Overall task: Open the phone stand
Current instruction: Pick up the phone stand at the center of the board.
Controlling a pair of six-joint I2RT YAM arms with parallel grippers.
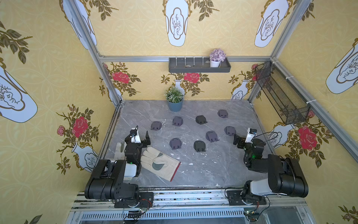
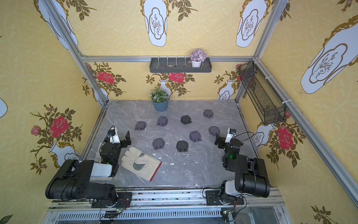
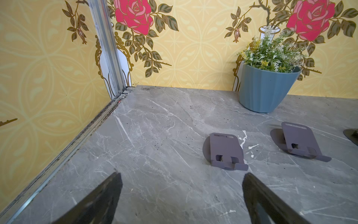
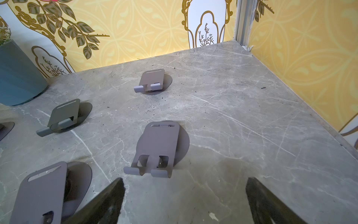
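Several dark grey phone stands lie scattered over the marble table [image 1: 213, 164], each a plate folded low over a round base. My left gripper [image 1: 138, 133] is at the near left, open and empty. In the left wrist view its fingers [image 3: 108, 194] frame bare marble, and the closest phone stand [image 3: 225, 150] lies just beyond the gripper [image 3: 182, 174]. My right gripper [image 1: 246, 133] hovers at the right, open and empty. In the right wrist view a phone stand [image 4: 158, 147] lies just ahead of the gripper [image 4: 186, 178], clear of both fingers.
A cream work glove [image 1: 158, 163] lies by the left arm, and part of another glove [image 1: 119, 149] shows behind it. A blue plant pot [image 1: 174, 100] stands at the back. On the walls hang a shelf [image 1: 199, 67] and a wire basket [image 1: 280, 95].
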